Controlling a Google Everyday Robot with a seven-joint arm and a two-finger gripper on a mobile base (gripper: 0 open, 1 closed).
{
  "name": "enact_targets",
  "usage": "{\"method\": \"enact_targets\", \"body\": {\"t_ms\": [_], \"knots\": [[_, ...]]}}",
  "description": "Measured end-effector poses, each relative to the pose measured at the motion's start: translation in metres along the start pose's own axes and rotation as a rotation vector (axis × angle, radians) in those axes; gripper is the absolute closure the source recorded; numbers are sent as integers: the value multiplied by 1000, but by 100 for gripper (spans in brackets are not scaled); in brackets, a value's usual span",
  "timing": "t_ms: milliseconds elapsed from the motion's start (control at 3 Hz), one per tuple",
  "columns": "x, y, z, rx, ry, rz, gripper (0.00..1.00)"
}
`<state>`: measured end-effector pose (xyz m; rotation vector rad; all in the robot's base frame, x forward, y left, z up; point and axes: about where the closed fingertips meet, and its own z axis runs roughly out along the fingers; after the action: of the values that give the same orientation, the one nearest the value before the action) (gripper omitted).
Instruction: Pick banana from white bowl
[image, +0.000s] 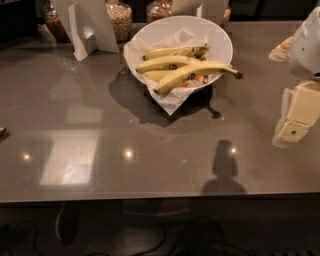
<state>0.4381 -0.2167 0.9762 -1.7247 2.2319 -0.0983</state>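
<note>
The white bowl (220, 37) stands at the back middle of the grey counter, lined with crinkled white paper. The banana (192, 74) is the long curved front one, lying across the bowl's near side with its thin stem and dark tip pointing right over the rim. Behind it lie a straighter yellow banana (162, 63) and one with a greenish stem (175, 51). My gripper (296, 120) hangs at the right edge of the view, cream-coloured, well to the right of the bowl and nearer the front, holding nothing.
Glass jars (119, 19) of snacks and a white folded card stand (90, 25) stand behind the bowl at the back left. The counter's front edge runs along the bottom, with cables on the floor below.
</note>
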Motion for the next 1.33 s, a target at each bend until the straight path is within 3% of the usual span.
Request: {"method": "enact_targets", "body": {"t_ms": [333,667,1333], "knots": [[0,0,0,0,0,0,0],[-13,-6,3,28,-64,-26,0],[-63,-36,21,107,-237,-109,0]]}}
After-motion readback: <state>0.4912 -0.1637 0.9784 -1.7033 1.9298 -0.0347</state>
